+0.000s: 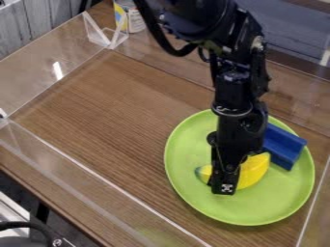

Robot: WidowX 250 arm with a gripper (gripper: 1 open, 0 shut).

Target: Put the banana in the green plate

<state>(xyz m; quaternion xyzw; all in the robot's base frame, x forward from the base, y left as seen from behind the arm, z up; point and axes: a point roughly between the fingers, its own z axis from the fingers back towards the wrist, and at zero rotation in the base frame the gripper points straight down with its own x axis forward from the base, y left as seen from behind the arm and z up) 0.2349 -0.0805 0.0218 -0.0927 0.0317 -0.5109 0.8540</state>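
**Closed on Banana Over Green Plate**

Placed the green plate (188,189) flat on the right, near part of the counter (110,111). Located the banana (256,172) inside the rim, near the middle of the plate. Showed its yellow surface to the left and right of the end effector (223,183), with the central portion hidden behind the dark fingers.

Held the end effector narrow, closed on the banana, with fingertips low over the plate. Pointed the fingers downward. Extended the black robot arm (236,72) from the far edge of the view down to the plate.

Positioned the blue rectangular block (285,145) in the right, far part of the same plate, just beside the banana. Could not determine contact between block and banana. Set the block at a slant, partly hidden by the end effector.

Located a white bracket-like object (103,37) at the far left of the counter, near a light-colored can (130,17) with a partly visible label. Included a black cable (26,227) at the near left corner, below the counter edge.
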